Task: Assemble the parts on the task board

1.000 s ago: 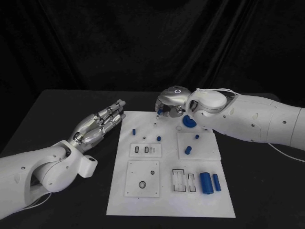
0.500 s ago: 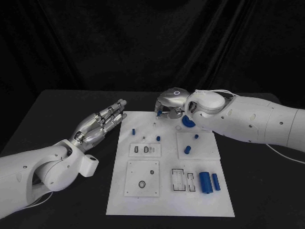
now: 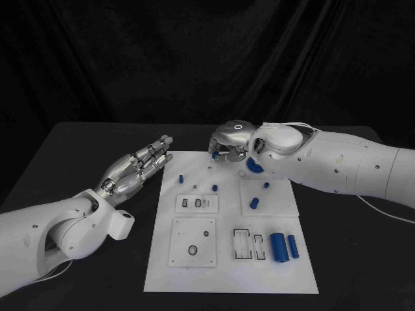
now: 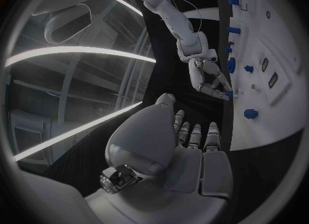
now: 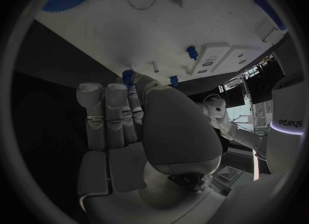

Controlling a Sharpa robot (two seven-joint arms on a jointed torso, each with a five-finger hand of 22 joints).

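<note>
The white task board (image 3: 231, 272) lies in the middle of the table. My right hand (image 3: 230, 144) hovers over its far edge and pinches a small blue part (image 3: 213, 154) at its fingertips; the same part (image 5: 127, 74) shows between finger and thumb in the right wrist view. A blue gear (image 3: 255, 166) lies just beside that hand. My left hand (image 3: 137, 167) is open with its fingers stretched out flat, off the board's left edge. The left wrist view shows the right hand (image 4: 206, 77) and its blue part (image 4: 229, 95) at the board's edge.
Loose blue parts on the board: a peg (image 3: 181, 177) near the left edge, small pieces (image 3: 255, 203) mid-board, two cylinders (image 3: 279, 247) at the near right. White sub-plates with slots and holes (image 3: 194, 241) sit on the near half. Black table surrounds the board.
My right hand has shifted slightly left along the board's far edge, carrying the small blue part with it. The left hand has not moved.
</note>
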